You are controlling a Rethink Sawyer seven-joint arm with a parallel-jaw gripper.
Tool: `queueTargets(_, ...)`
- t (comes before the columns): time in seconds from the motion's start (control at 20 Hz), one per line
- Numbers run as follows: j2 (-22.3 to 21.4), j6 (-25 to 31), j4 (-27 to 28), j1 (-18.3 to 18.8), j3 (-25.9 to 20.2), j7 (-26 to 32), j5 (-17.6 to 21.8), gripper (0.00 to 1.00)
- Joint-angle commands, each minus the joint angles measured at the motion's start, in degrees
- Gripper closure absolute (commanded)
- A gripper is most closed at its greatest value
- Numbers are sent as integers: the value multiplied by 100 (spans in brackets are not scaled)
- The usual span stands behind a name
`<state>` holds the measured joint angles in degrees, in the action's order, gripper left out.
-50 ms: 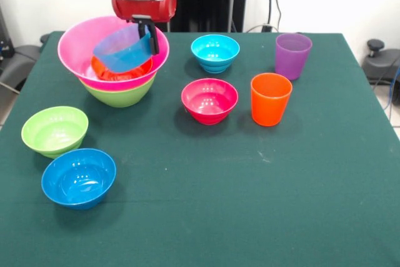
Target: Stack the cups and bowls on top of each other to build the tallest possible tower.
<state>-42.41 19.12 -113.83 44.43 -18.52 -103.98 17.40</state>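
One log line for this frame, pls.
gripper: shut on blue cup, tilted | over orange bowl in tower | two cups loose

Bright, even overhead light. Soft short shadows sit just below each bowl and cup on the dark green cloth-covered table [262, 204]. Small white glare spots in the glossy blue round plastic bowl [79, 177] at lower left. Focus sharp throughout; white wall at upper right slightly blown out.
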Motion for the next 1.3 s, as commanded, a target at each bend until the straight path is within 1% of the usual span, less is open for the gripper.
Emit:
queueTargets(0.05, 170, -282, -137, -20, -456, 59, 424, 100)
queueTargets(0.3, 184, -249, -127, -5, -466, 59, 422, 100)
queueTargets(0.35, 183, -265, -124, -11, -456, 48, 428, 0)
queueTargets(0.55, 98, -222, -141, -57, -439, 37, 417, 0)
queueTargets(0.65, 74, -65, -102, -97, -399, 30, 358, 0)
queueTargets(0.8, 40, 25, -73, -125, -384, 56, 350, 0)
queueTargets(1.2, -29, 110, -57, -132, -431, 89, 310, 0)
queueTargets(1.3, -18, 87, -5, -186, -436, 46, 286, 0)
